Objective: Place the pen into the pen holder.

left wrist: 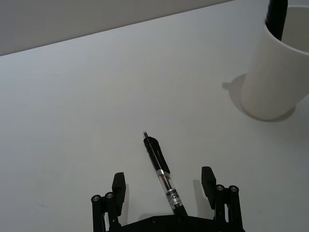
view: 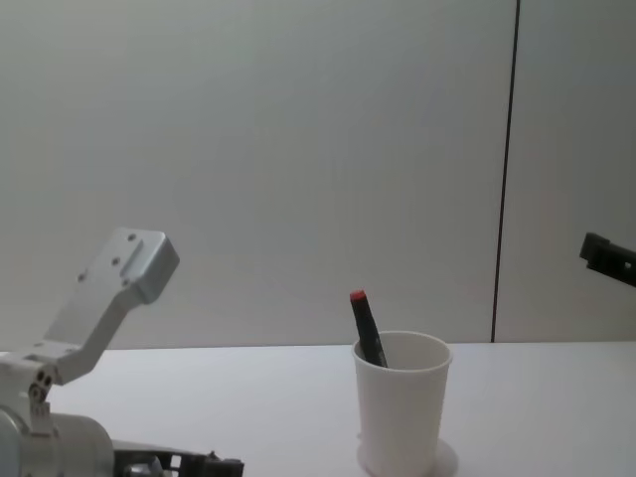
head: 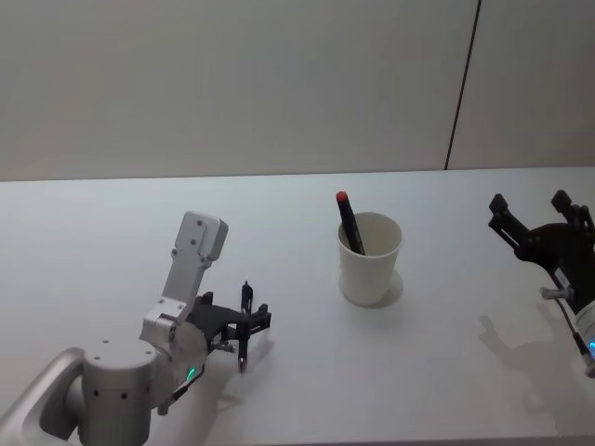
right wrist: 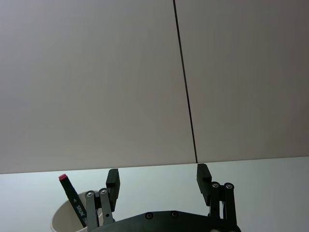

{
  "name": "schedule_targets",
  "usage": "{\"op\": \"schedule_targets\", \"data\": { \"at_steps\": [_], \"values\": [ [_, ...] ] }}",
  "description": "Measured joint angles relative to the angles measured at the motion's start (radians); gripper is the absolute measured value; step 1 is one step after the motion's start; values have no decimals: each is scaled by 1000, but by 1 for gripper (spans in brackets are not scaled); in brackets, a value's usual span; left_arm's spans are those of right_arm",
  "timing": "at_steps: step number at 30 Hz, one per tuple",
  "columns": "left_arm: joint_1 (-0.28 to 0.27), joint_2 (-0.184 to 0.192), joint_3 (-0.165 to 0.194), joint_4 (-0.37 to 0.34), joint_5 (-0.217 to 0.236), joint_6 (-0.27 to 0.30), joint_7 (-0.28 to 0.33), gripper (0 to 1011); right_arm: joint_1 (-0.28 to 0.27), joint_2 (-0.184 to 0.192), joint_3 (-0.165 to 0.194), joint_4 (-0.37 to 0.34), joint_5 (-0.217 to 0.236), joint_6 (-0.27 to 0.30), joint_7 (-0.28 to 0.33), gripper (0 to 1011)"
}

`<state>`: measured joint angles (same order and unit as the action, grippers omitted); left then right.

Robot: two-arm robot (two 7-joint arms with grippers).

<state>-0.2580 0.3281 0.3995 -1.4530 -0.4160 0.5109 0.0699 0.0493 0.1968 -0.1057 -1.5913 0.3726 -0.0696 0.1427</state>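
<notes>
My left gripper [left wrist: 163, 178] is hovering low over the white table [head: 428, 372] with its fingers spread wide, one on each side of the pen [left wrist: 159, 164] and neither touching it. The pen is lying flat on the table between them, off to my left of the pen holder [head: 370, 269] and nearer to me, not in the cup. It is black at the top and clear along the barrel, and a small dark label with pale lettering is sitting near its grip end, too fine for me to read. The pen holder, a plain white paper cup, is standing upright on the table and is carrying a black marker [head: 350, 226] with a red cap, leaning against the rim. White print is running down the marker's barrel; it seems to read "SRUN", though I cannot be sure. My right gripper [right wrist: 158, 175] is hanging raised at the table's right side, its fingers apart and holding nothing.
</notes>
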Motion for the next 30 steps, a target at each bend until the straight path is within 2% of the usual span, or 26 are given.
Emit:
{"op": "schedule_targets", "data": {
  "at_steps": [12, 16, 30],
  "values": [
    [-14, -15, 4, 35, 29, 22, -14, 999, 0, 0, 0, 0, 0, 0, 0, 1002],
    [-19, -19, 5, 45, 37, 30, -19, 950, 0, 0, 0, 0, 0, 0, 0, 1002],
    [-32, -32, 4, 67, 57, 67, -27, 537, 0, 0, 0, 0, 0, 0, 0, 1001]
  ]
}}
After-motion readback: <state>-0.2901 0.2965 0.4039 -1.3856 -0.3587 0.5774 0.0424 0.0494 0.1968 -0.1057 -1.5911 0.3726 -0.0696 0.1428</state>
